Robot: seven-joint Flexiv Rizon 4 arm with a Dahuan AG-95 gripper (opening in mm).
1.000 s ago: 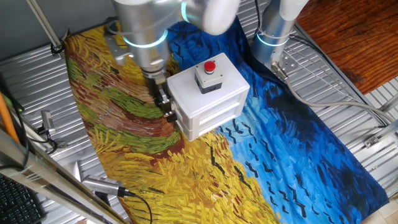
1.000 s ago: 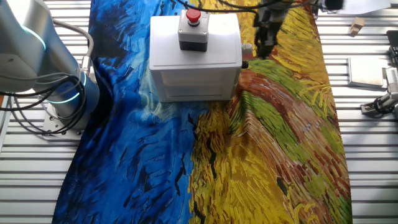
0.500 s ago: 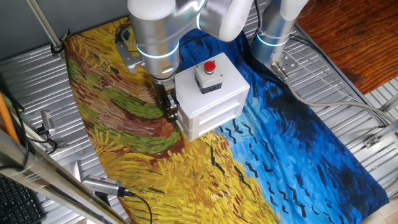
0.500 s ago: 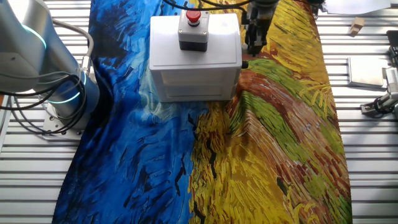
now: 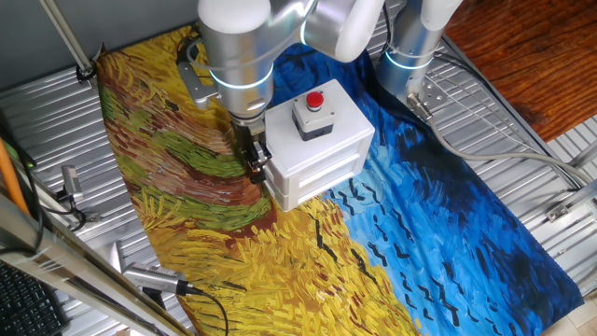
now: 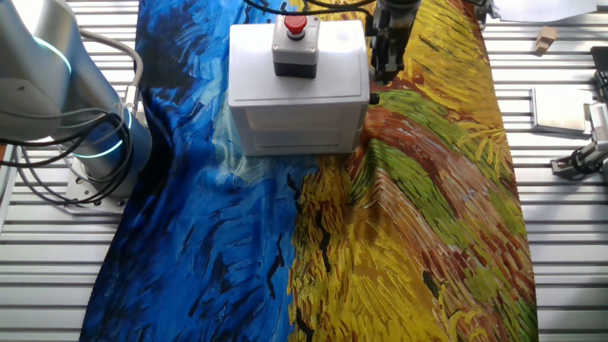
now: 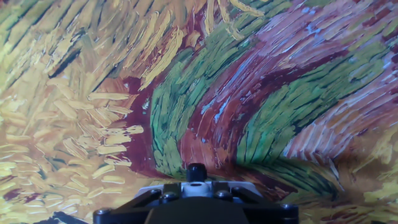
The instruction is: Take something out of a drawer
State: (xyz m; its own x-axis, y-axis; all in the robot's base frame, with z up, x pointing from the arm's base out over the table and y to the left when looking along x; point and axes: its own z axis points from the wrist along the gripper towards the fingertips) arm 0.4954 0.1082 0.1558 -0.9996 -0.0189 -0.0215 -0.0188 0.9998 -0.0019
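The white box [image 5: 317, 149] with a red button [image 5: 315, 100] stands on the painted cloth; it also shows in the other fixed view [image 6: 297, 85]. Its drawer [image 5: 322, 177] sits pushed in, so its inside is hidden and no tan block shows there. My gripper [image 5: 256, 166] hangs low against the box's left side; in the other fixed view the gripper [image 6: 382, 76] is at the box's right side, just above a small dark knob-like stub [image 6: 373, 98]. The hand view shows only cloth and the hand's body. The fingers look narrow and their gap is hidden.
The colourful cloth [image 5: 187, 168] covers the metal table. A second arm's base [image 6: 85, 142] stands next to the box. A small tan piece [image 6: 543, 40], a flat grey plate [image 6: 560, 106] and a clamp [image 6: 579, 157] lie on the bare metal at the side.
My gripper has barely moved and is still against the side of the white box. The box and its drawer have not moved.
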